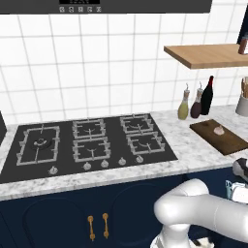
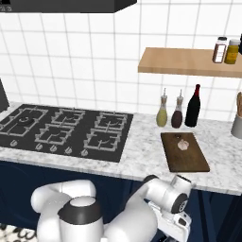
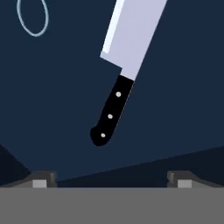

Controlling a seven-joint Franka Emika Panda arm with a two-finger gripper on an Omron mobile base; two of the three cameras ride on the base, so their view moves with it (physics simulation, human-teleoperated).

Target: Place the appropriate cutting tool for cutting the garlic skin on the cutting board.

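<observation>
White square tiles (image 1: 97, 58) cover the back wall, with a dark range hood (image 2: 61, 4) along the top of the frame. Below, a pale marbled desk (image 2: 142, 156) runs left to right, and a black gas hob (image 1: 87, 143) with five grated burners and a row of knobs is set into it at centre left. Under it, navy cabinet doors (image 1: 72, 218) carry two brass handles (image 1: 98, 226). At upper right a light wooden shelf (image 2: 189, 61) juts from the tiles with two spice jars (image 2: 225, 50) on it. Three bottles (image 2: 178, 111) stand against the wall beneath, beside a grey utensil holder (image 2: 237, 124) at the right edge.
</observation>
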